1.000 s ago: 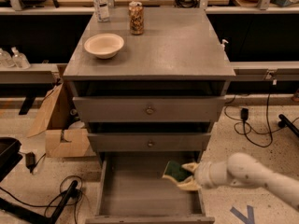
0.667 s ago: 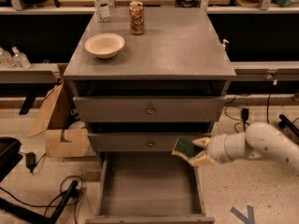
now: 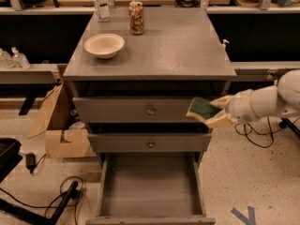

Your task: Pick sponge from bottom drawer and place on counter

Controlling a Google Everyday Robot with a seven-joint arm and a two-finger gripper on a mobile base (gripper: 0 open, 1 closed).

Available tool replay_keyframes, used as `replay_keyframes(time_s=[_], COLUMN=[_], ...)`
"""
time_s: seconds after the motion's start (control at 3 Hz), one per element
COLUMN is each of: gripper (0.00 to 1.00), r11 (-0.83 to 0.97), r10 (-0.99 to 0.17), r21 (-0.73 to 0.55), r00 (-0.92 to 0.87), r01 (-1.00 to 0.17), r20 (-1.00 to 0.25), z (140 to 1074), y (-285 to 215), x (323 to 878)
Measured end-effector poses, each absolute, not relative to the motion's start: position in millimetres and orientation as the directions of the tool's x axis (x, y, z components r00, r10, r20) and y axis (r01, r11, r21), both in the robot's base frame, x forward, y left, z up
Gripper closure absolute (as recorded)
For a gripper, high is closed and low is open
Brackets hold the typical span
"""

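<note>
Hand: my hand (image 3: 213, 114) grips the sponge (image 3: 202, 108), out by the right end of the top drawer (image 3: 140, 109).
Sponge: green side up, in the air, just below the table (image 3: 178, 46) edge.
Bottom drawer (image 3: 152, 186): pulled right out.
Table: bowl (image 3: 104, 45) and can (image 3: 137, 18) on it.

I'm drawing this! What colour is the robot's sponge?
Dark green top, yellow underside; camera view. The gripper holds the sponge by the top drawer.
</note>
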State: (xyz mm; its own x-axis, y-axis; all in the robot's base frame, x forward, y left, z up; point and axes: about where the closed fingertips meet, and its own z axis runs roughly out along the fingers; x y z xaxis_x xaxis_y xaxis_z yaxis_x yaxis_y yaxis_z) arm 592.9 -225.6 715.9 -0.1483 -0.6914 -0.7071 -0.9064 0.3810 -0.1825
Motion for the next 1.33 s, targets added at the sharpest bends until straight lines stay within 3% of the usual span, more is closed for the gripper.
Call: replay_keyframes(time_s=[0.33, 1.0, 1.33], gripper=[1.0, 1.0, 1.0], r11=[0.395, 0.404, 0.405], r10=[-0.711, -0.73, -0.763], r21=[-0.25, -0.258, -0.193], r00=[-0.121, -0.139, -0.214], r01=[-0.884, -0.878, -0.894], r20=[-0.693, -0.67, -0.61], z=[788.7, 818.7, 846.5], y=[-231.9, -237.3, -238.8], x=[603.3, 618.7, 657.2])
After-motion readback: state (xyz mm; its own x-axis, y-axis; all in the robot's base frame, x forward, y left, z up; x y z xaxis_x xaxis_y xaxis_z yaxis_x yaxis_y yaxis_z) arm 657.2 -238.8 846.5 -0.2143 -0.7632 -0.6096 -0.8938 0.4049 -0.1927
